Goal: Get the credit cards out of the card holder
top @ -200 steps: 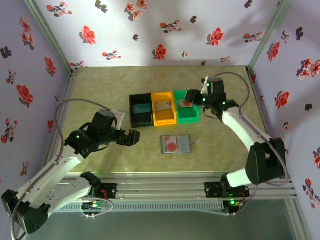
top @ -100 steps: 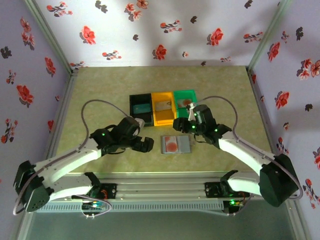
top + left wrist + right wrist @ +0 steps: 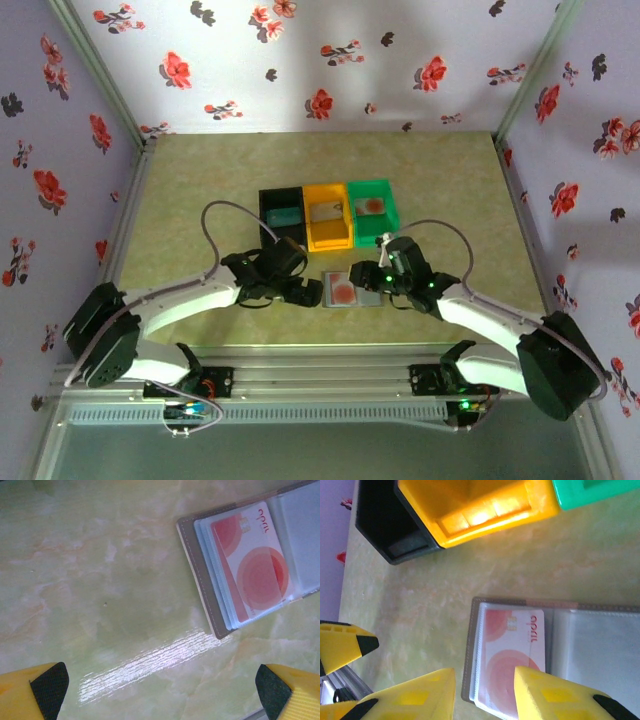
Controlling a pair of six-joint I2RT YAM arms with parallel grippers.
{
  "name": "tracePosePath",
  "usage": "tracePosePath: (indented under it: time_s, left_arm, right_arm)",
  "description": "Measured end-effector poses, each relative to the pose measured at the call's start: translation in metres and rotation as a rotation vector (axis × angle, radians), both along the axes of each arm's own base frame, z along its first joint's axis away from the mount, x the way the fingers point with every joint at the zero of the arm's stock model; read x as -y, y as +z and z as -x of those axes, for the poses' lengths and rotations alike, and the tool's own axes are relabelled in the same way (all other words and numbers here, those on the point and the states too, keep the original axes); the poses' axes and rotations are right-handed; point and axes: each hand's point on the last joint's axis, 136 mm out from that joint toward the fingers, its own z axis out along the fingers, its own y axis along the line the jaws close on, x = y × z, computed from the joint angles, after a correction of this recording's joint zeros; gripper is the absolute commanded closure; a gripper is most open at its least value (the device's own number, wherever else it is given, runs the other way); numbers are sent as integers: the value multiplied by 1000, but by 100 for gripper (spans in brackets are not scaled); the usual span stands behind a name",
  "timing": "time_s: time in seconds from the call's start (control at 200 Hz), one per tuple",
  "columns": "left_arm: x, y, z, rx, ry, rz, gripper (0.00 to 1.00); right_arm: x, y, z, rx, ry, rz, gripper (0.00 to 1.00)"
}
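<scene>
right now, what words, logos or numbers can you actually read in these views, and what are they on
"opal": red letters on the pale credit card with red circles, tucked in the card holder.
Small mark beside that word: too blurred to read.
The loose card in the green bin: too small to read.

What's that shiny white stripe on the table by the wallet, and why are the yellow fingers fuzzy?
Left wrist view: that's light glaring off the glossy table beside the card holder. Right wrist view: the yellow fingers look soft, probably too close to the lens.
</scene>
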Motion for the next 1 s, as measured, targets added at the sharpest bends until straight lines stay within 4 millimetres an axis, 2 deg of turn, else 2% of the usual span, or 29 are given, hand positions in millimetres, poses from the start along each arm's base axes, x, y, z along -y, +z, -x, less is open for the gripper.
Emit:
tracePosePath:
  time_s: [0.34, 0.75, 1.0]
  left_arm:
    - [7, -22, -5, -60, 48, -38, 0]
    - [27, -28, -17, -103, 79, -76, 0]
    - [27, -45, -12, -143, 72, -138, 0]
  right_arm:
    - [-5, -22, 4, -48, -7, -7, 71]
    - [-1, -50, 2, -109, -43, 47, 73]
    - [1, -53, 1, -109, -50, 59, 74]
